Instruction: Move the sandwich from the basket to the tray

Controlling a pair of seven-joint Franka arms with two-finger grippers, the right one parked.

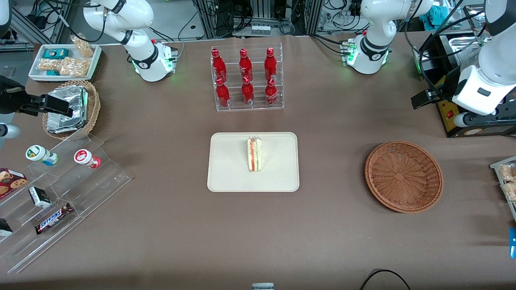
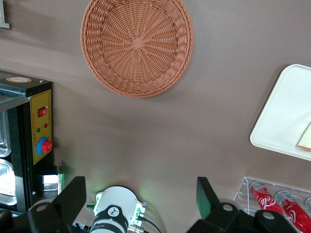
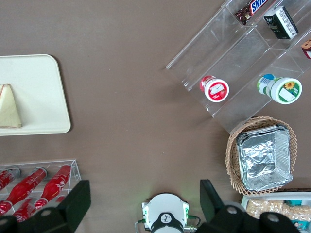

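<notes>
Brown tabletop: sandwich (image 1: 254, 154) on tray (image 1: 225, 177), fingers (image 2: 73, 194) spread above bare table.

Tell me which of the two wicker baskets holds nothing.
The shallow reddish-brown basket toward the working arm's end is bare inside. The deeper tan basket holds foil packets. The open gripper is raised, holding nothing.

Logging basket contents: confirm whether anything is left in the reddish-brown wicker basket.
No. The basket is empty; the sandwich lies on the tray, and the open claw hangs above bare table.
</notes>
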